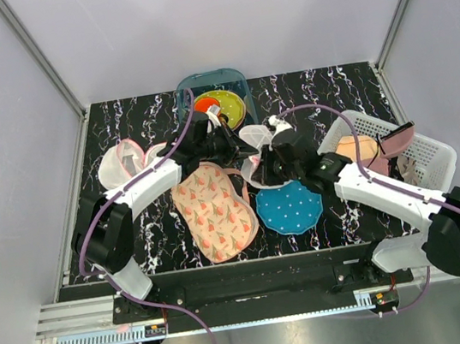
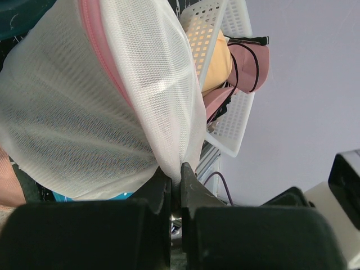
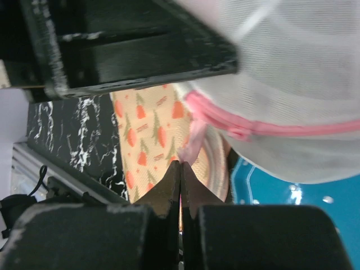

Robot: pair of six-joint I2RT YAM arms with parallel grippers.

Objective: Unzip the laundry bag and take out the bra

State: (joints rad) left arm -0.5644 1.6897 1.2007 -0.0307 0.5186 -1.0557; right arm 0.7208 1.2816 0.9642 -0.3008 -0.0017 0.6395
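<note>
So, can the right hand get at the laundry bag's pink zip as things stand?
Probably yes. The left hand pinches the laundry bag by its mesh, and the pink zip sits just beyond the right hand, which is shut, with nothing between.

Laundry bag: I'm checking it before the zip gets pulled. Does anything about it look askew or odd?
Only that the laundry bag hangs lifted, its mesh puckered where the left gripper pinches it. The right gripper looks shut on the pink zip tab. No tear shows.
</note>
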